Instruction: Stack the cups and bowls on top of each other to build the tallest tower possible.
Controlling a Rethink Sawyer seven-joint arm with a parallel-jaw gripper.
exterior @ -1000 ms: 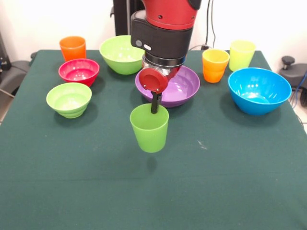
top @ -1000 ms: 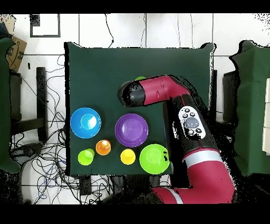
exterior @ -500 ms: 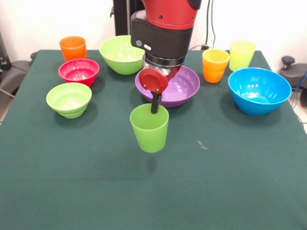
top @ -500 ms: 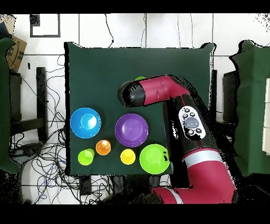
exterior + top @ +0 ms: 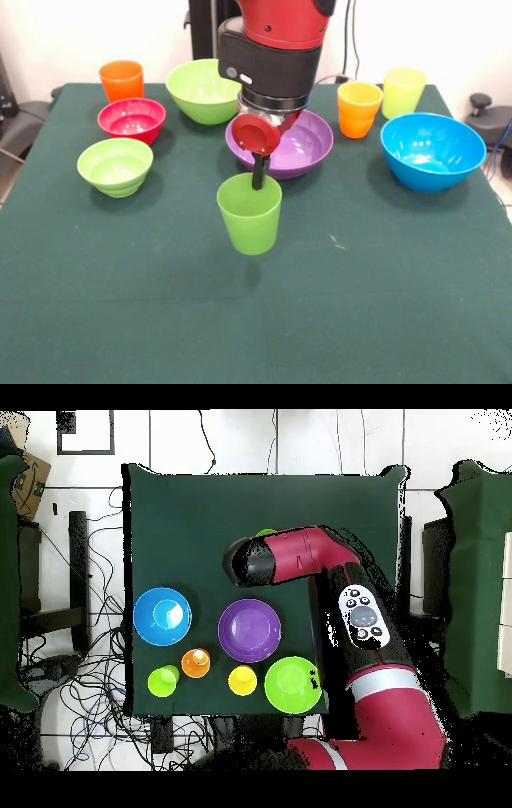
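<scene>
The gripper (image 5: 258, 178) is closed on the rim of the green cup (image 5: 250, 214), one finger inside the wall; the cup is held upright, clear of the table (image 5: 384, 304), presumably for carrying. Just behind sits the purple bowl (image 5: 308, 148), judged a likely tower base. No stack is built yet.

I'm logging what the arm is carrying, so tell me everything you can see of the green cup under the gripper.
The green cup is a matte plastic tumbler, smooth-looking, tapering to a narrower base. It hangs upright and mouth-up, clear of the table, with a faint shadow on the cloth below it. The gripper reaches down at its far rim, one dark finger dipping inside; nothing else touches it. It sits in front of the purple bowl. From overhead the arm hides nearly all of it.
</scene>
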